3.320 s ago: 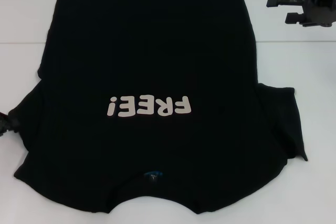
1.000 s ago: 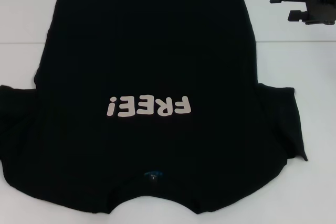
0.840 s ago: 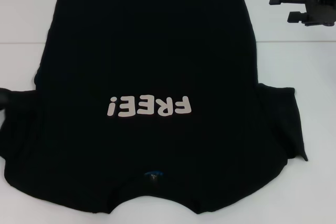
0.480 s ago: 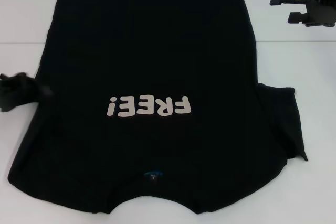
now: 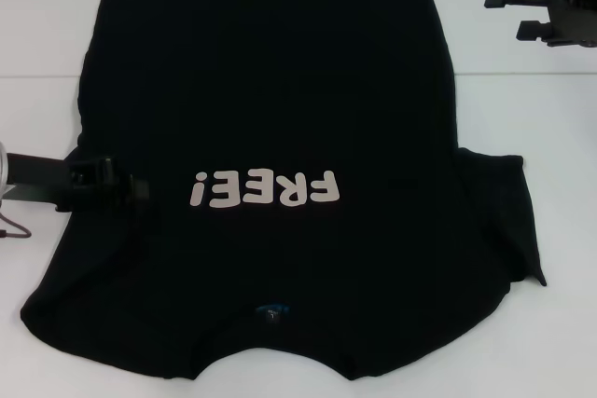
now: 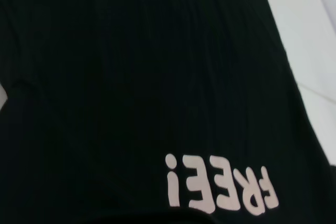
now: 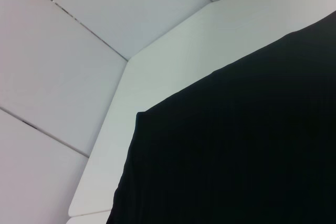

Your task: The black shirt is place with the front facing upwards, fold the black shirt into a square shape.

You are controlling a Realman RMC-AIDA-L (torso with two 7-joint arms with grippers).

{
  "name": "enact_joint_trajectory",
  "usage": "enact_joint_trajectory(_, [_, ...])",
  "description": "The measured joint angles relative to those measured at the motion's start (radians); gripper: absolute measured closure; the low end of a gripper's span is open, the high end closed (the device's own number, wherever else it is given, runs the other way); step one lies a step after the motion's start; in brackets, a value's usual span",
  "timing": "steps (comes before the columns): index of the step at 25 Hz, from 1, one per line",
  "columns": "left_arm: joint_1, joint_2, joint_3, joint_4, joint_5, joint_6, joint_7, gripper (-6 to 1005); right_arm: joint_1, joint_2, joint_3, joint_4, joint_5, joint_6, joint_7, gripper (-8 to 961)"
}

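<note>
Over the left side of the black shirt [image 5: 270, 118], lying face up on the table [image 5: 550, 137], the left gripper [image 5: 126, 184] seems clenched on the left sleeve, folding it inward; next, release it flat. Right gripper [image 5: 527, 11] waits open, well apart

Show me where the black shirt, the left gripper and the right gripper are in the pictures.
black shirt [image 5: 270, 90]: head view, on the plain chest cloth.
left gripper [image 5: 126, 185]: head view, at its tip over the shirt's left side.
right gripper [image 5: 508, 9]: head view, between its two fingertips, beyond the shirt.
</note>
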Motion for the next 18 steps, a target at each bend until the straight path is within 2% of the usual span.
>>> enact_joint_trajectory(5, [-0.014, 0.017, 0.047, -0.002, 0.001, 0.017, 0.005, 994, -0.001, -0.002, 0.000, 0.000, 0.000, 0.002, 0.000, 37])
enact_joint_trajectory(9, [-0.017, 0.030, 0.068, 0.003, 0.005, 0.049, 0.006, 881, -0.001, -0.003, 0.000, 0.000, 0.000, 0.002, 0.000, 37])
enact_joint_trajectory(11, [-0.005, 0.034, 0.032, 0.005, 0.003, 0.053, -0.007, 824, -0.001, -0.003, -0.001, 0.000, -0.001, 0.002, 0.000, 37])
enact_joint_trajectory(15, [0.033, 0.044, -0.106, 0.007, 0.007, 0.049, -0.049, 659, -0.001, -0.003, -0.001, 0.000, -0.001, -0.003, 0.000, 37])
enact_joint_trajectory(18, [0.062, 0.052, -0.139, 0.009, 0.007, 0.035, -0.087, 519, -0.001, -0.003, -0.001, 0.000, -0.001, -0.004, 0.000, 37])
